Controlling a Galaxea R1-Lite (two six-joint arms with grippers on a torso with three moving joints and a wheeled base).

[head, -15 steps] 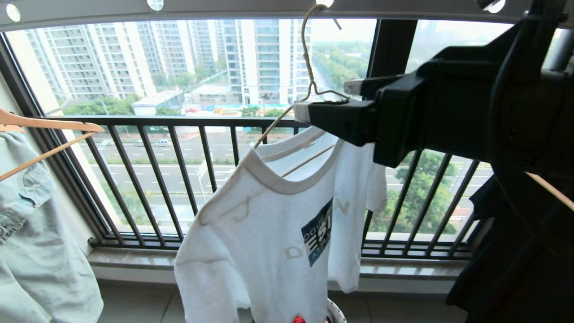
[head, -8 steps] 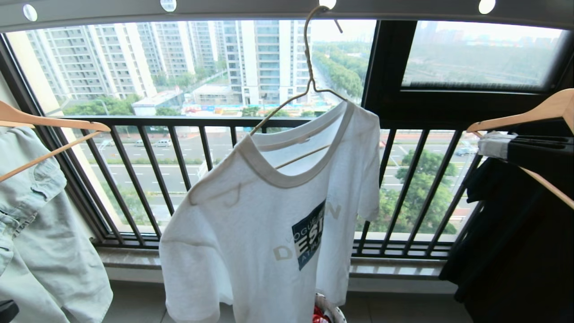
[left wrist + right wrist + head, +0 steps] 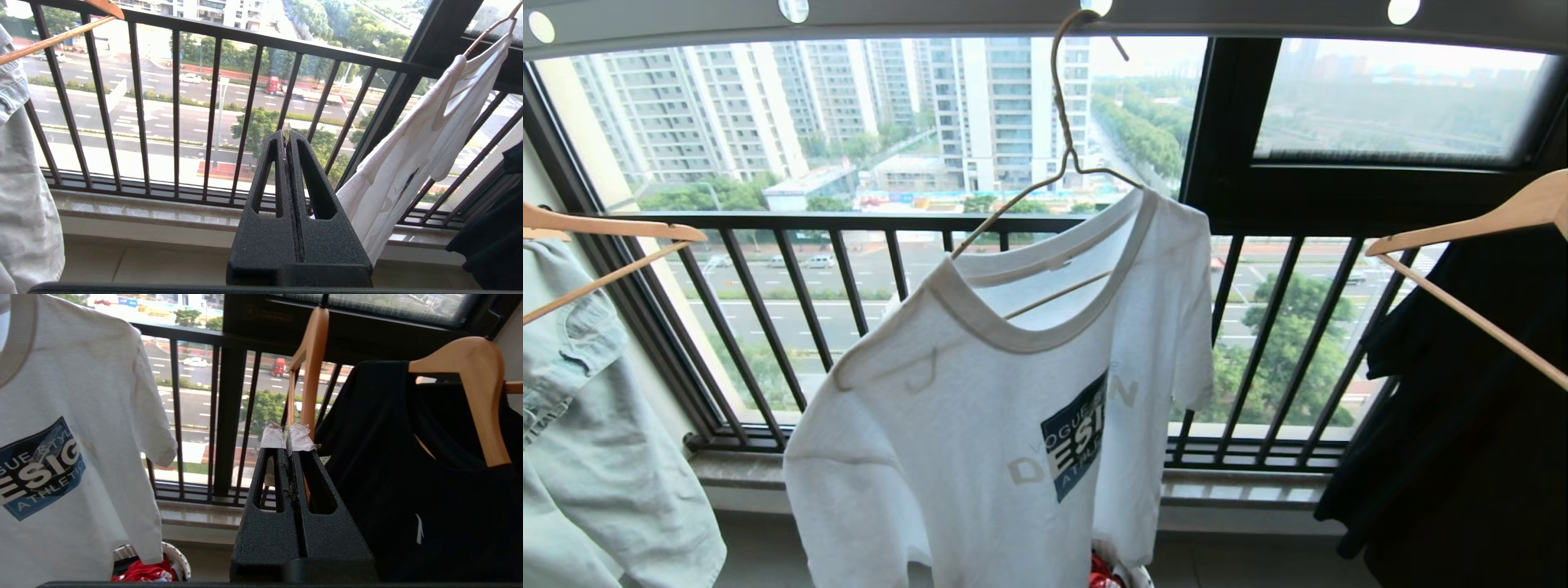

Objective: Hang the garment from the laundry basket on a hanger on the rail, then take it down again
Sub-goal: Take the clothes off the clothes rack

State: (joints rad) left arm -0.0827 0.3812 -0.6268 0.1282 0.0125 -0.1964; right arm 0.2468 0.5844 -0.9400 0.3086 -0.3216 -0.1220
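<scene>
Hanging free on the hanger (image 3: 1058,155), garment (image 3: 1005,408) beside closed right claw (image 3: 288,437)

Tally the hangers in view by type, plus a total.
Wire hanger holding the white T-shirt: 1
Wooden hangers: at least 4
Total: at least 5
</scene>
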